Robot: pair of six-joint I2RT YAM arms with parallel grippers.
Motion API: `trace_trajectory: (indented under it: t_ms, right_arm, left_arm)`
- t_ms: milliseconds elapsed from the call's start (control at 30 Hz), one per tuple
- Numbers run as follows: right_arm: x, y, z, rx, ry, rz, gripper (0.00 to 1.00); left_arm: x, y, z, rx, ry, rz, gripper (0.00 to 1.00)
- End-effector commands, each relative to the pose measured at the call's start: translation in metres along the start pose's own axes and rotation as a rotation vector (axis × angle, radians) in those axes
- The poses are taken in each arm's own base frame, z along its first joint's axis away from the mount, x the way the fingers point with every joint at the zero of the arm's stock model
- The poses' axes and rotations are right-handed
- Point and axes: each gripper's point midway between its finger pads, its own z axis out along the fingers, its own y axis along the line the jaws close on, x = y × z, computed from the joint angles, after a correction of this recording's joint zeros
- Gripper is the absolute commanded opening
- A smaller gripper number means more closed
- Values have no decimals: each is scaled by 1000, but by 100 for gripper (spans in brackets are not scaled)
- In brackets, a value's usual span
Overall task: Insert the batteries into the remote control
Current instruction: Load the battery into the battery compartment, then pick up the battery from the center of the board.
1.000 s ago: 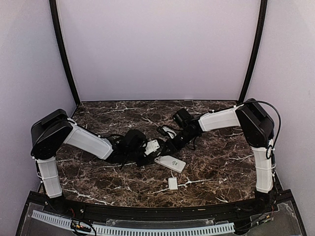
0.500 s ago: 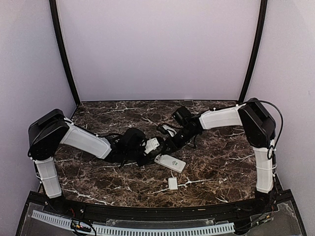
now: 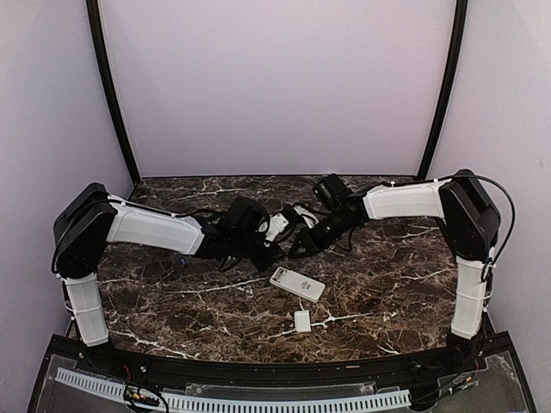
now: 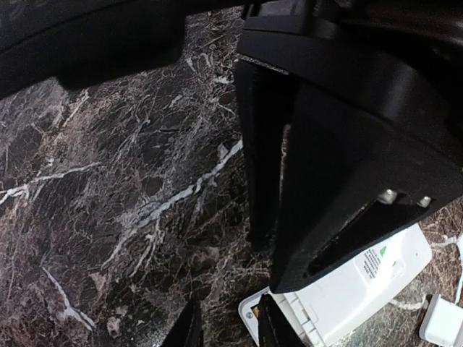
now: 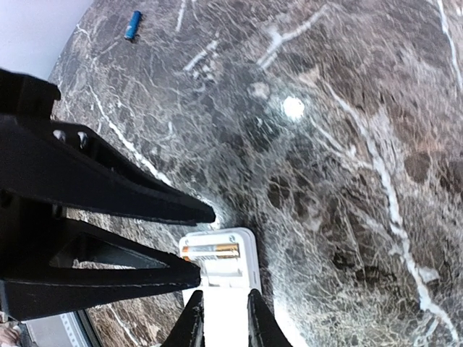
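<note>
The right claw [image 5: 224, 293] and left claw [image 4: 228, 302] are standing open, gripping nothing. The remote control [image 5: 221, 282] is lying just ahead of the right claw, the tan battery [image 5: 210, 251] sitting in its bay; the bluish battery [image 5: 132, 24] is lying well beyond.

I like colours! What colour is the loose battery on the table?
The loose battery is blue; right wrist view.

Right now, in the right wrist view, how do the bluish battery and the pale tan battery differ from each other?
Colour: the bluish battery is blue, while the tan battery is pale gold. Place: the bluish battery lies loose on the marble table, far from the remote control, while the tan battery sits in the remote control's open compartment. Both are slim cylinders.
</note>
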Motion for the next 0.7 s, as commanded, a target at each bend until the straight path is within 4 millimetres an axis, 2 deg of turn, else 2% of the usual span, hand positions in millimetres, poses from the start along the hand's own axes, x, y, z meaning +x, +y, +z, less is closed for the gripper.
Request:
trace_trajectory:
  t_ms: [0, 100, 233, 533, 667]
  right_arm:
    - [7, -4, -2, 14, -4, 25, 19]
    - [11, -6, -3, 22, -5, 31, 19]
    - [13, -8, -2, 27, -5, 42, 19]
    - [13, -9, -3, 26, -14, 47, 18]
    - [12, -9, -3, 24, -14, 46, 18]
  left_arm:
    - [39, -9, 9, 58, 155, -102, 25]
    - [44, -18, 10, 104, 152, -115, 27]
    - [52, -19, 12, 109, 160, -120, 27]
    - [69, -21, 16, 114, 199, -123, 22]
    - [73, -20, 18, 103, 208, -123, 17]
